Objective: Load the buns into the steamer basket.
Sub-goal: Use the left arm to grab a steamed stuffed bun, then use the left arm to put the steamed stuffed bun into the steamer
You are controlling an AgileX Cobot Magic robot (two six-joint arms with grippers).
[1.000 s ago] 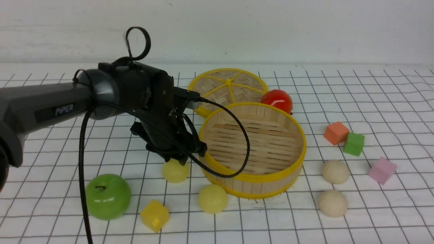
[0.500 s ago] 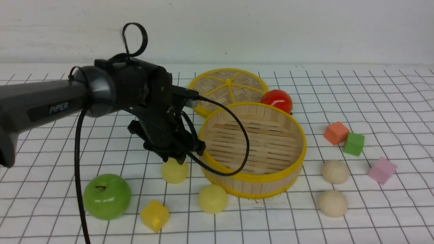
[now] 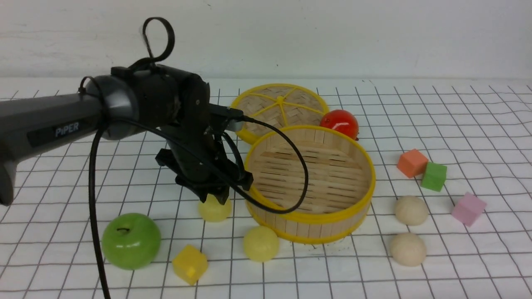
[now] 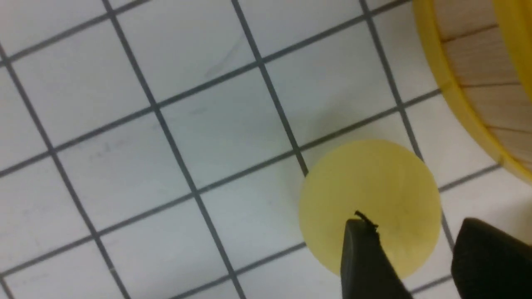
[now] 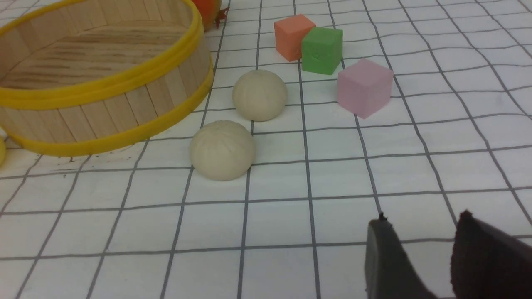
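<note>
A pale yellow bun (image 3: pixel 214 209) rests on the cloth just left of the steamer basket (image 3: pixel 316 218), whose inside is bare slats. My left gripper (image 3: pixel 214 196) hovers right above this bun, open. In the left wrist view one finger (image 4: pixel 361 257) overlaps the bun (image 4: pixel 370 195) and the other stands beside it, near the basket wall (image 4: pixel 469 83). A second yellow bun (image 3: pixel 260 243) lies in front of the basket. Two beige buns (image 3: pixel 411 210) (image 3: pixel 407 249) lie to its right. My right gripper (image 5: pixel 419 224) is open over bare cloth, short of the beige buns (image 5: pixel 222 149) (image 5: pixel 259 94).
A woven lid (image 3: pixel 279 108) and a red tomato (image 3: pixel 339 123) sit behind the basket. A green apple (image 3: pixel 131 241) and a yellow cube (image 3: pixel 190 264) lie front left. Orange (image 3: pixel 412 163), green (image 3: pixel 434 176) and pink (image 3: pixel 468 209) cubes stand at the right.
My left arm's wrist has shifted slightly left and up, while the fingertips stay over the same yellow bun. The bun has shifted slightly; everything else has stayed put.
</note>
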